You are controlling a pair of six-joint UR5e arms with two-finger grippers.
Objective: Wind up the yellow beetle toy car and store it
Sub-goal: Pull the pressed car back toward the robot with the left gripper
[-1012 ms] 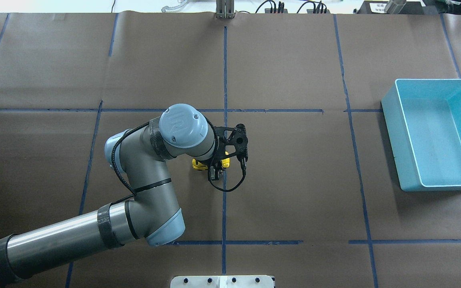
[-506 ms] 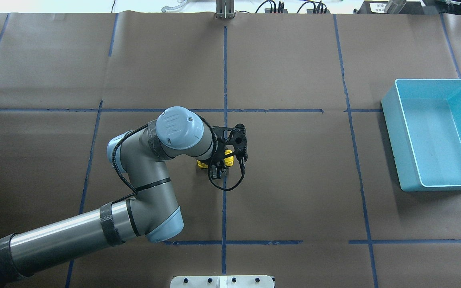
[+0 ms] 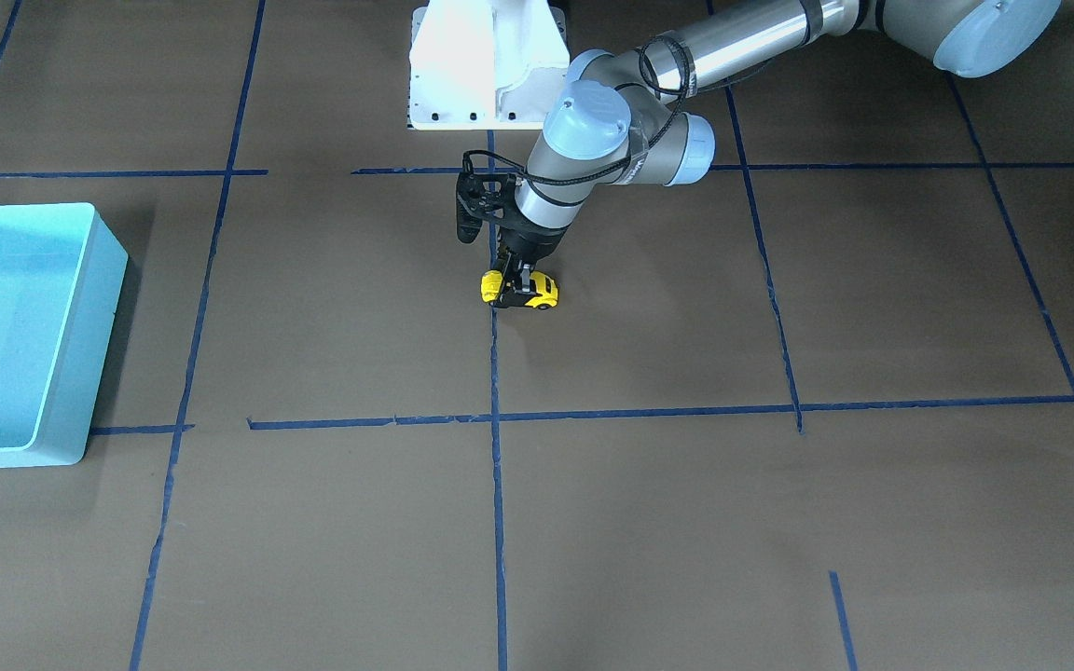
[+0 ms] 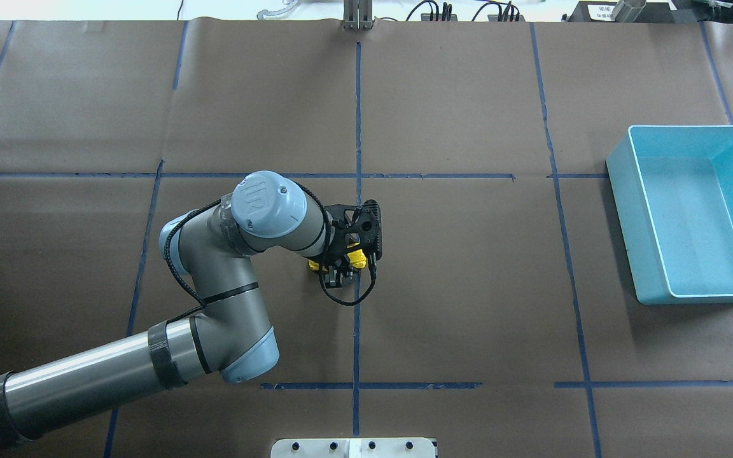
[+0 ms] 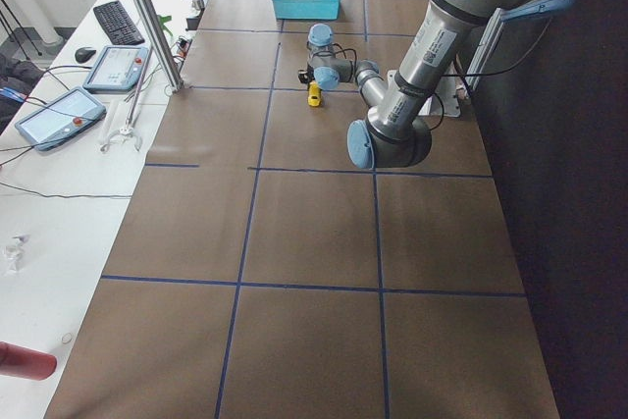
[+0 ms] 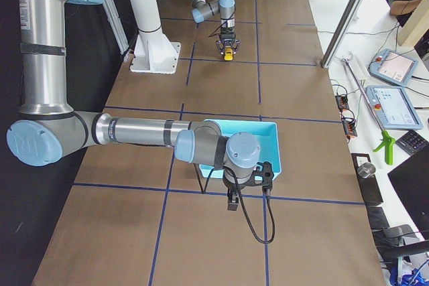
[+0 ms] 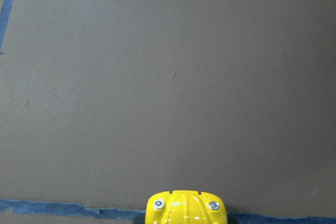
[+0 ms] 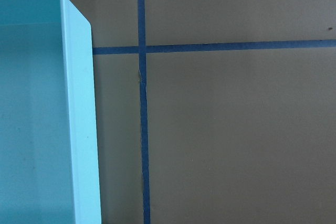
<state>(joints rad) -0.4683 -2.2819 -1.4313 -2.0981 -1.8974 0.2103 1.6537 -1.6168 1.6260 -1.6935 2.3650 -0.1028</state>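
— How far along is it?
— Early, I'd judge. The left pincer (image 3: pixel 516 282) is clamped on the yellow beetle toy car (image 3: pixel 544 294), which sits on the worktop (image 4: pixel 468 318), well apart from the turquoise bin (image 4: pixel 635 229). Winding looks to be the step in hand. Storing is still left to do, since the car is not yet in the bin.
— And the right pincer (image 6: pixel 232 200)?
— Just beside the bin. I cannot tell whether it is open or closed.
— The count?
— One car, one bin, two arms.
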